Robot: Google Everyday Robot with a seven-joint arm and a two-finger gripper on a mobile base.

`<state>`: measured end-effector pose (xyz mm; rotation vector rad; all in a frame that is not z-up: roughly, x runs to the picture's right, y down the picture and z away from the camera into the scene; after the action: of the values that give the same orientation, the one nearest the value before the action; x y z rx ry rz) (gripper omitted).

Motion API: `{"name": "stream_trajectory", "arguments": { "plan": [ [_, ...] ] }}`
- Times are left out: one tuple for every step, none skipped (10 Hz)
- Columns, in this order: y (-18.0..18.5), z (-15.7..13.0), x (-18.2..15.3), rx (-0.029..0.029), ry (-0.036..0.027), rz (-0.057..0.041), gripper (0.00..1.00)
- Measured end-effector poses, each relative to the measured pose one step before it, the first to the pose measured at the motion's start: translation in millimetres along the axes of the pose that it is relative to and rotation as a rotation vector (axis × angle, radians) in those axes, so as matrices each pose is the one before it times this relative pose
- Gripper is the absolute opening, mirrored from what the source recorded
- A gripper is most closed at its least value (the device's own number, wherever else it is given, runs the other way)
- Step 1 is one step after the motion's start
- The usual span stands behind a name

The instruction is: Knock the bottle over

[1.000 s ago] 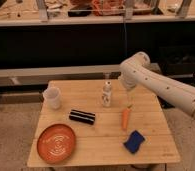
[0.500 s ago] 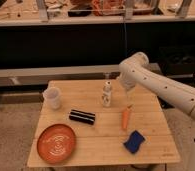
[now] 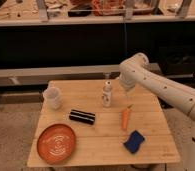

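Observation:
The bottle [image 3: 107, 95] is small, slim and white with dark reddish marks. It stands upright near the back middle of the wooden table [image 3: 156, 150]. My white arm reaches in from the right and bends down over the table's back right. The gripper [image 3: 126, 94] hangs a short way to the right of the bottle, at about its height, apart from it. It is open and holds nothing.
A white cup [image 3: 52, 97] stands at the table's left. A black bar-shaped object [image 3: 82, 116] lies in the middle and an orange plate [image 3: 56, 143] at the front left. A carrot [image 3: 125, 118] lies just below the gripper, with a blue sponge [image 3: 135, 141] nearer the front. Dark shelving runs behind.
The gripper has edged slightly left toward the bottle. The bottle and the other objects have not moved.

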<state>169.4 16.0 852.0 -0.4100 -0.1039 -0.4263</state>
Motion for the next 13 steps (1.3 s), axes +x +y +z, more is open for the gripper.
{"name": "stream_trajectory", "arguments": {
  "plan": [
    [-0.34,1.52,-0.67,0.00030,-0.00300,-0.00840,0.80],
    [-0.69,2.30,-1.56,0.00000,-0.00435,-0.01156,0.80],
    [-0.78,1.36,-1.53,0.00099,-0.00379,-0.01152,0.80],
    [-0.47,1.28,-1.40,0.00041,-0.00310,-0.00982,0.80],
    [0.01,1.58,-1.01,0.00149,-0.00452,-0.01189,0.80],
    [0.53,1.26,-0.37,0.00003,-0.00292,-0.00809,0.80],
    [0.25,0.99,-0.40,0.00096,-0.00248,-0.00744,0.80],
    [-0.02,1.29,-1.81,0.00127,-0.00464,-0.01033,0.80],
    [-0.39,1.63,-2.00,0.00144,-0.00361,-0.01388,0.80],
    [-0.42,1.14,-1.71,0.00121,-0.00339,-0.00925,0.80],
    [0.27,1.33,-1.45,0.00095,-0.00335,-0.01052,0.80],
    [0.93,1.34,-0.91,0.00148,-0.00423,-0.01005,0.80],
    [0.89,1.18,-0.78,0.00151,-0.00354,-0.01056,0.80]
  ]
}}
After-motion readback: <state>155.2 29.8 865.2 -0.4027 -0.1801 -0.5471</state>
